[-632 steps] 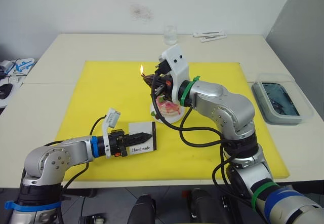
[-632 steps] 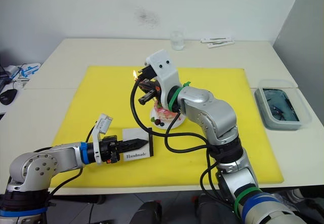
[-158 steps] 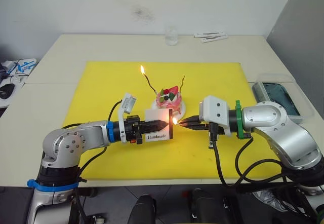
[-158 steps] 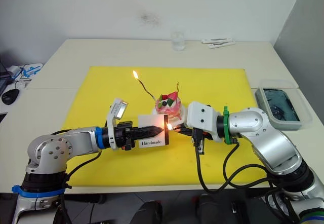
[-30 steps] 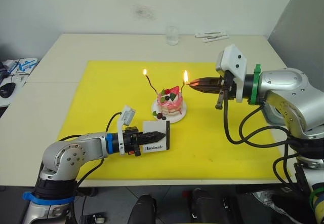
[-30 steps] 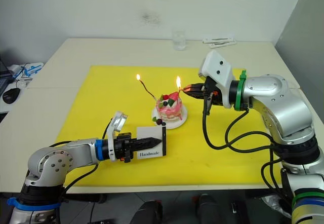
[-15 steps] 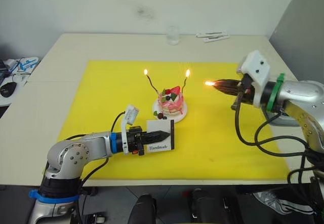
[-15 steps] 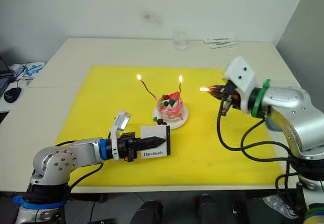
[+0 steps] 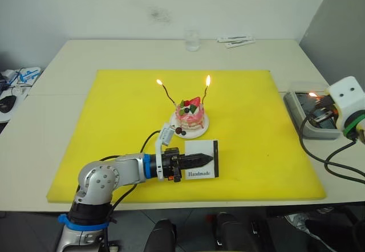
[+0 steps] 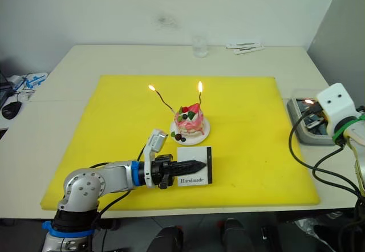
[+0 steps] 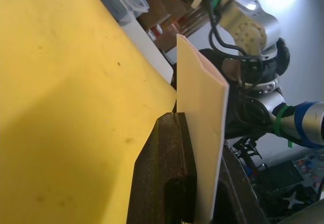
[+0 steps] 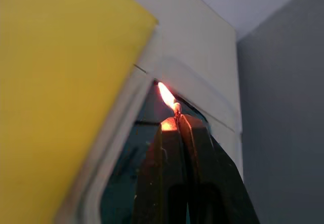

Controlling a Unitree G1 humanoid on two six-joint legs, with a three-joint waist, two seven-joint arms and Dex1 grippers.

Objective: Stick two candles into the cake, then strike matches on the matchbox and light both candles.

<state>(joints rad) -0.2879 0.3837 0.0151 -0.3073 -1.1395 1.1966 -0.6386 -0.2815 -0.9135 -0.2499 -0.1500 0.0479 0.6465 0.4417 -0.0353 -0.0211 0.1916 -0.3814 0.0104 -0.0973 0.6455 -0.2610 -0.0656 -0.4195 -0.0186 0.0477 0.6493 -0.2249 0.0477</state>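
Cake (image 9: 192,118) sits mid yellow mat (image 9: 114,109), both candles (image 9: 206,92) in it, both lit. Left gripper (image 9: 206,161) just in front of cake, clamped on matchbox (image 9: 201,159), box held upright. Right gripper (image 12: 175,115), well right of cake, pinches burning match (image 12: 177,107) over tray (image 9: 303,117).

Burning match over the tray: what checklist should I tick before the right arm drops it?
1. Both candles lit on the cake: ok.
2. Match flame alive, held in the right gripper: ok.
3. Match above the tray, off the yellow mat: ok.
4. Tray holds water: cannot tell, dark contents.
5. Left gripper holds the matchbox clear of the flames: ok.
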